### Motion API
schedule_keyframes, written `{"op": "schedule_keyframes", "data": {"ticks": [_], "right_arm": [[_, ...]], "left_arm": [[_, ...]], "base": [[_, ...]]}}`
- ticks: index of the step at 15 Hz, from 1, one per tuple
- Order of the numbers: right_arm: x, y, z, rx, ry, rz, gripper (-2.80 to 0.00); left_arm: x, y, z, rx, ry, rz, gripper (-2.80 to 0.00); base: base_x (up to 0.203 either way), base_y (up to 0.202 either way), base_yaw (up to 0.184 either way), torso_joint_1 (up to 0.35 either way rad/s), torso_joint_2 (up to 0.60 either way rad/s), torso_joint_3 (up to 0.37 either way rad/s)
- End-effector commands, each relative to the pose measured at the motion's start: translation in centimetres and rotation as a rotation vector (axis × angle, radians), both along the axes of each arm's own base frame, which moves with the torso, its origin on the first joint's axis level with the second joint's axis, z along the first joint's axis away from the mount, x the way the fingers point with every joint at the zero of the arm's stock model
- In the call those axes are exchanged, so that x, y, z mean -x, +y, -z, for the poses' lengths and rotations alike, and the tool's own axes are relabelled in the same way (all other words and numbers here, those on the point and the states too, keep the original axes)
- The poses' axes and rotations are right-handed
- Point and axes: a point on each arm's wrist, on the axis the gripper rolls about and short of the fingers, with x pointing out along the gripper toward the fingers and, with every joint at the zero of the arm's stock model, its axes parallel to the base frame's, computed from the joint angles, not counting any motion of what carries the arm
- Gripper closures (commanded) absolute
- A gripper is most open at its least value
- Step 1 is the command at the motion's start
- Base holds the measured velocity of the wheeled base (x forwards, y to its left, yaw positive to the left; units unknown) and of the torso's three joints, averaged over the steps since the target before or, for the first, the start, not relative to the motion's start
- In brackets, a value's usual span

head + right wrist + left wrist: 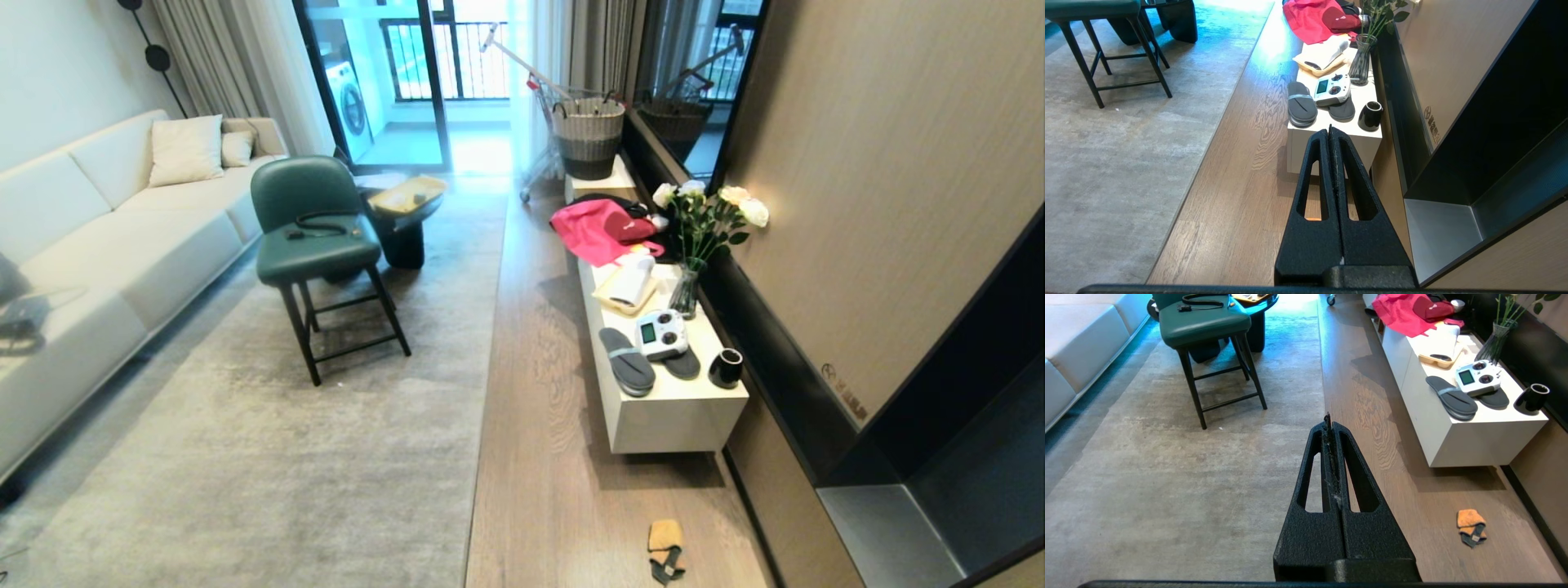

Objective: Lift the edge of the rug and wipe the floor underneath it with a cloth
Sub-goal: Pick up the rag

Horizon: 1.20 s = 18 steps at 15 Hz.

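Head view: I see neither arm. The cloth (665, 549) lies on the floor (539, 425) near the white low cabinet (669, 416); the rug edge (488, 351) runs straight and flat. A green chair (314, 237) stands on the rug, well apart from the edge.

Left wrist view: my left gripper (1328, 418) has its fingers pressed together, holding nothing, above the rug border.

Right wrist view: my right gripper (1329, 130) is likewise closed and empty; slippers (1301, 104), a remote controller (1332, 88) and a black cup (1370, 115) sit on the cabinet.
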Motion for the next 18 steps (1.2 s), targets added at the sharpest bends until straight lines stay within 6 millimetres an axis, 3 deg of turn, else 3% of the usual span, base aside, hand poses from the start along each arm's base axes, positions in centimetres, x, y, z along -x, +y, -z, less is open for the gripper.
{"op": "schedule_keyframes", "data": {"ticks": [1, 18], "right_arm": [[-0.01, 0.00, 0.00, 0.001, 0.002, -0.002, 0.00], [-0.01, 0.00, 0.00, -0.001, 0.002, -0.002, 0.00]], "left_arm": [[0.00, 0.00, 0.00, -0.001, 0.000, 0.000, 0.00], [0.00, 0.00, 0.00, -0.001, 0.000, 0.000, 0.00]], "base": [[0.000, 0.000, 0.000, 0.000, 0.00, 0.000], [0.000, 0.000, 0.000, 0.000, 0.00, 0.000]]}}
